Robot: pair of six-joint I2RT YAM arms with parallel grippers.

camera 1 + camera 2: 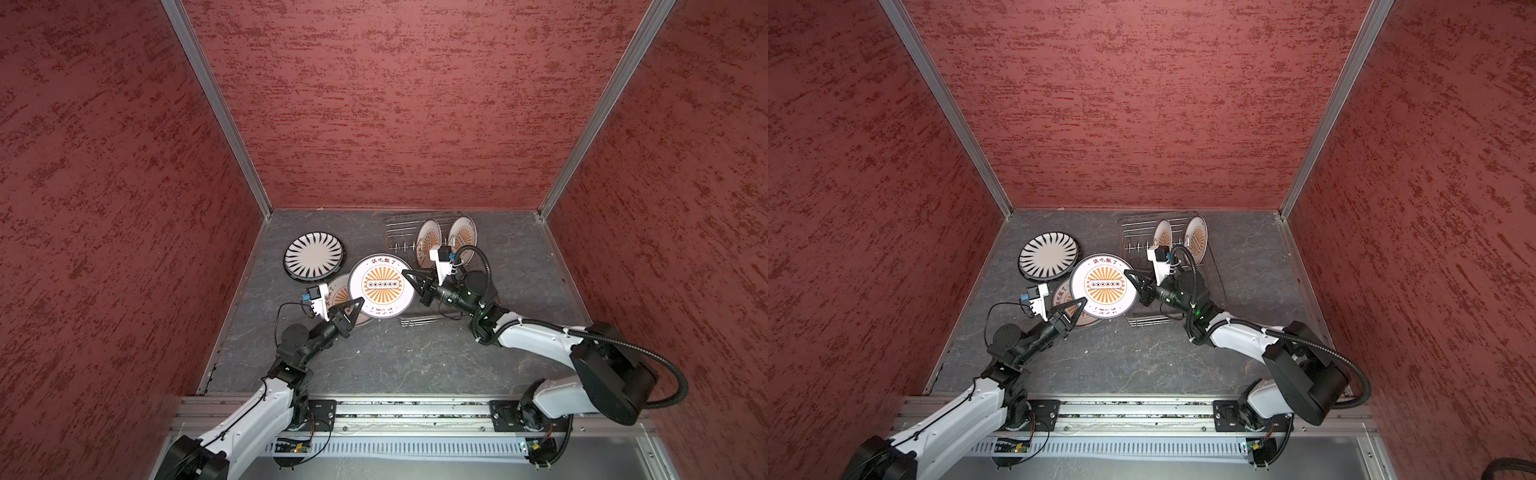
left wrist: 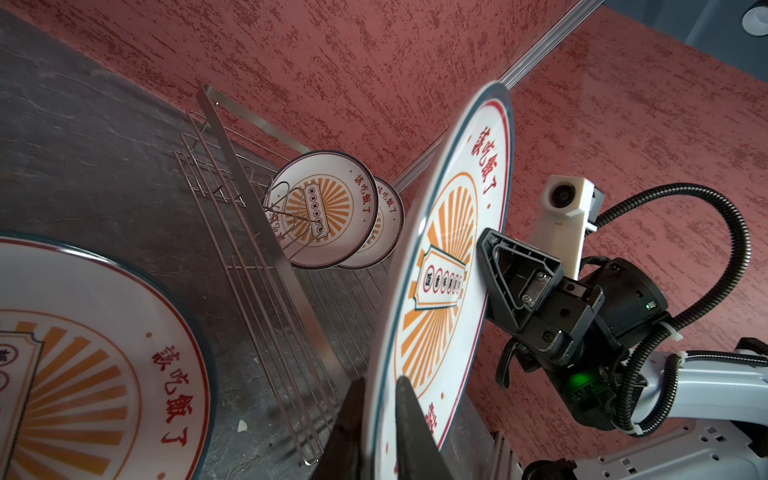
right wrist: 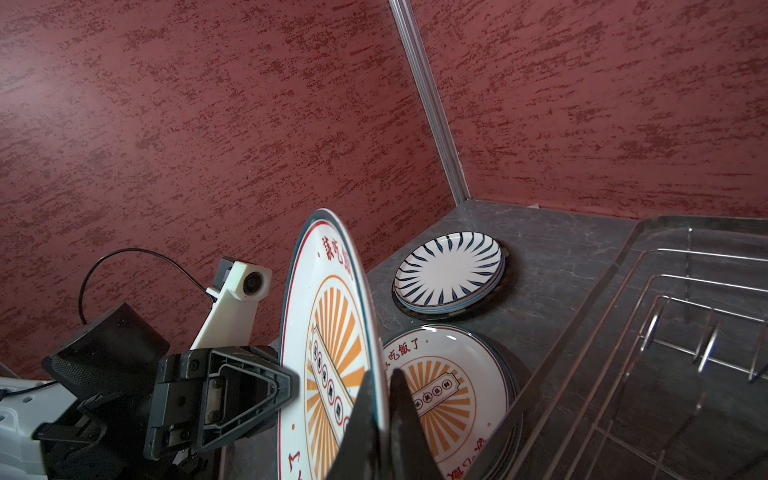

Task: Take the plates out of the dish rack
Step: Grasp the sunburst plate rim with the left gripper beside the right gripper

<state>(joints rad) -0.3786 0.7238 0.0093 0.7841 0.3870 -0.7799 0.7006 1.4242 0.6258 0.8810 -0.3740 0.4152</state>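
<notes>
- Above the middle of the table (image 1: 374, 361), a sunburst plate (image 1: 381, 286) hangs in the air between both arms.
- The right end effector (image 1: 405, 273) is closed on its rim on the rack side. The left end effector (image 1: 360, 301) looks closed on the rim at the near-left side.
- This looks like a hand-over. The right one should let go only when the left grip is firm, then back off straight, so the smooth plate does not slip.
- Next the left arm can lay it gently on the flat plate (image 1: 337, 291) just below.
- The left wrist view shows fingers (image 2: 415, 440) on both sides of the rim, and two upright plates (image 2: 320, 208) in the dish rack (image 2: 252, 199) by the far edge.
- The right wrist view shows the striped plates (image 3: 449, 270) near the far left corner are a stack; the top views do not.
</notes>
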